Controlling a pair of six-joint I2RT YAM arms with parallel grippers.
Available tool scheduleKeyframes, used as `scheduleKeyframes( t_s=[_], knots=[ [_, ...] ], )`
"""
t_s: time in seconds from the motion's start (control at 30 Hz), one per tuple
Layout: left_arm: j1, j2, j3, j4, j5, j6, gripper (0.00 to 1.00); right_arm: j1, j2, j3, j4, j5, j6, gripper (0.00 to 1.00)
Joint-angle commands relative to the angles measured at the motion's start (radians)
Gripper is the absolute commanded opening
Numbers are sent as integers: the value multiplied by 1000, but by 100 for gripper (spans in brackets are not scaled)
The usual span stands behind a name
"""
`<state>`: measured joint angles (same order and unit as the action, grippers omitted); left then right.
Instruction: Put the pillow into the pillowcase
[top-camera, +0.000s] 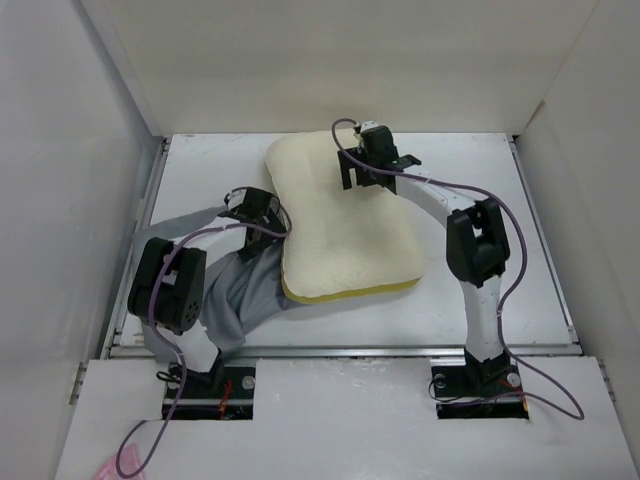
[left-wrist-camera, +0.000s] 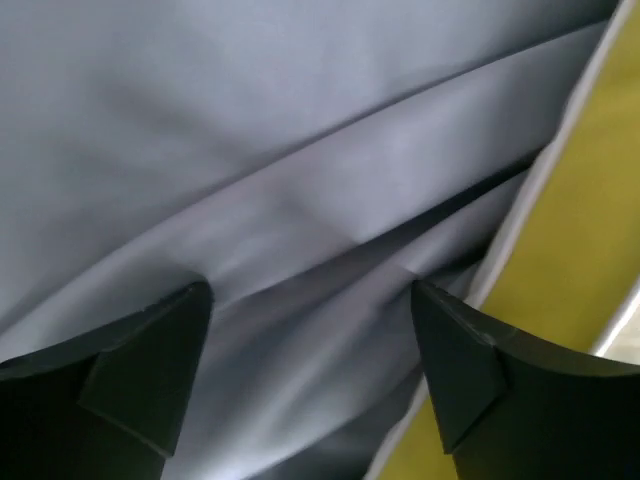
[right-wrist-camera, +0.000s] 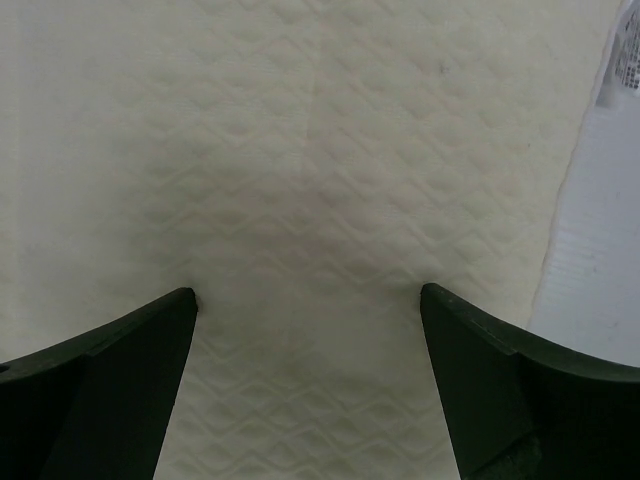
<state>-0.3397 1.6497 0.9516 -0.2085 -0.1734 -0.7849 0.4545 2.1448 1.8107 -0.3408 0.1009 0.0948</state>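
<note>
The pillow (top-camera: 335, 225) lies in the middle of the table, cream quilted face up, its yellow edge band along the near side. The grey pillowcase (top-camera: 245, 290) lies wrinkled at its left, partly under the pillow's left edge. My left gripper (top-camera: 262, 222) is open, pressed down on the grey pillowcase fabric (left-wrist-camera: 300, 200) beside the pillow's yellow band (left-wrist-camera: 570, 260). My right gripper (top-camera: 362, 172) is open and sits over the pillow's far end; its tips are just above the quilted face (right-wrist-camera: 310, 200).
White walls stand close around the table on the left, back and right. The white table surface (top-camera: 480, 180) shows right of the pillow and in the right wrist view (right-wrist-camera: 600, 260). Cables loop off both arms.
</note>
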Motion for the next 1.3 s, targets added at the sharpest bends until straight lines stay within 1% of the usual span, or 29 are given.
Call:
scheduleKeyframes(
  t_s=[0.0,0.07,0.1,0.13,0.2,0.23,0.27,0.3,0.33,0.37,0.4,0.43,0.5,0.53,0.57,0.6,0.63,0.67,0.7,0.73,0.77,0.9,0.93,1.03,1.13,1.17,1.2,1.23,1.27],
  knots=[
    [8,45,65,-38,29,-63,78,-42,0,-13,11,-9,106,98],
    [17,73,96,-66,20,-88,70,-42,0,-48,35,3,106,88],
    [18,88,107,-66,8,-88,65,-42,9,-48,36,20,106,71],
    [18,125,121,-80,-1,-88,46,-42,24,-48,26,29,106,58],
    [28,165,169,-104,-1,-88,25,-42,35,-36,17,52,115,37],
    [28,186,188,-124,-17,-88,12,-42,35,-36,17,68,115,9],
    [39,224,206,-150,-26,-88,0,-42,20,-48,29,78,124,0],
    [48,242,246,-150,-26,-79,0,-42,-2,-97,66,123,134,0],
    [48,255,263,-150,-38,-68,0,-42,-73,-134,101,137,125,0],
    [71,297,300,-117,-52,-50,0,-42,-170,-215,176,146,91,0],
    [71,297,326,-117,-52,-50,0,-42,-171,-256,177,146,91,0],
    [71,312,357,-106,-34,-10,0,-51,-272,-287,233,146,67,0],
    [96,370,430,-94,-34,27,0,-66,-366,-321,233,111,-7,0],
    [96,392,517,-94,-34,50,0,-85,-409,-332,202,86,-20,0],
    [105,416,571,-94,-47,68,0,-95,-484,-332,175,86,-42,0],
    [116,467,625,-110,-48,117,0,-108,-514,-332,137,63,-56,0],
    [116,490,732,-130,-64,142,0,-128,-540,-323,102,95,-56,0],
    [116,508,781,-131,-64,169,0,-140,-580,-312,26,121,-47,0],
    [126,541,821,-131,-64,226,0,-151,-597,-312,-16,152,-6,0],
    [137,553,860,-120,-64,249,0,-174,-612,-312,-55,210,22,0],
    [137,564,921,-120,-64,272,0,-183,-628,-333,-110,227,37,0],
    [178,585,990,-143,-104,296,0,-218,-715,-438,-211,293,144,0],
    [198,585,978,-152,-104,296,0,-230,-724,-494,-211,275,164,0],
    [224,575,922,-138,-104,326,0,-231,-724,-559,-237,208,174,2],
    [246,547,912,-138,-69,358,0,-231,-729,-606,-248,62,131,18],
    [246,532,912,-138,-49,377,11,-220,-744,-606,-233,37,78,32],
    [246,509,912,-138,-31,394,24,-189,-766,-616,-222,37,56,42],
    [246,495,900,-128,-17,404,49,-168,-790,-616,-196,51,31,55],
    [246,480,900,-127,0,404,60,-146,-842,-607,-175,62,-15,93]
  ],
)
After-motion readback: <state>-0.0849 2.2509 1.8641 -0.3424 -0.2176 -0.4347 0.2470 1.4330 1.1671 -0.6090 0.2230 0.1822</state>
